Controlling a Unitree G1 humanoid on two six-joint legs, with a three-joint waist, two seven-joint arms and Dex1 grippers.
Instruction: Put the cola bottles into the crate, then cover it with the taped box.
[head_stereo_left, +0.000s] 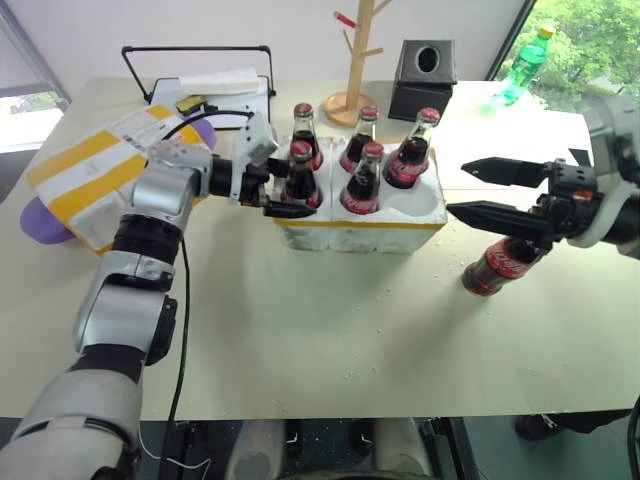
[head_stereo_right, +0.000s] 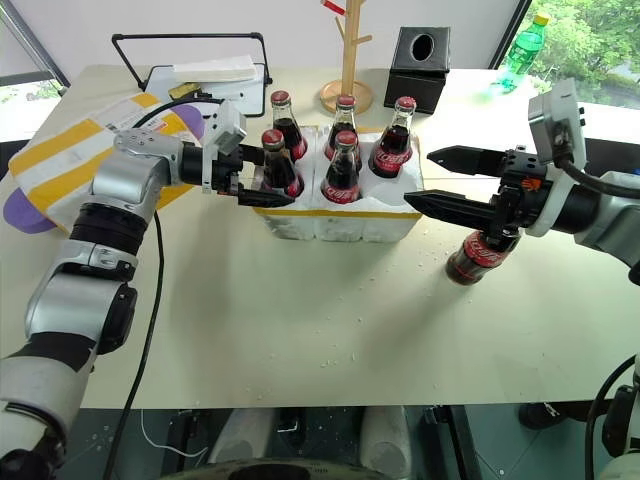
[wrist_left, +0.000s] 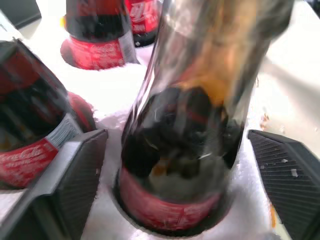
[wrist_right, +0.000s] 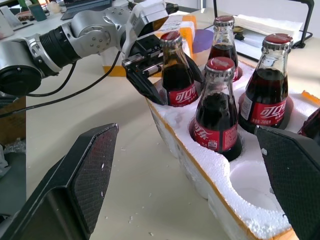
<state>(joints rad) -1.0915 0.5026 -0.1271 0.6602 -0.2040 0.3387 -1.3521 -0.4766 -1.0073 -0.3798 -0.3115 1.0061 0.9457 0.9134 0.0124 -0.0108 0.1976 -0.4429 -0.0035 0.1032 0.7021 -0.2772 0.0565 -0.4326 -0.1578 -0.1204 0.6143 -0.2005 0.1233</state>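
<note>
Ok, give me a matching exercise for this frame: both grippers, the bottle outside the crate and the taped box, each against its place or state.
Things:
1. left gripper
2. right gripper
3. loose bottle
4. taped box

Places or states:
A. standing upright, right of the crate
B. open, holding nothing
C. at the far left, clear of the crate
D. open around a standing bottle in the crate

Pairs: 1-D, 2-B, 3-A, 4-C

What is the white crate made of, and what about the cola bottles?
The crate looks like white foam: matte and grainy, with a crumbly edge and crumbs on the table. The cola bottles look like clear, glossy glass, showing dark drink inside; their red caps are probably metal.
</note>
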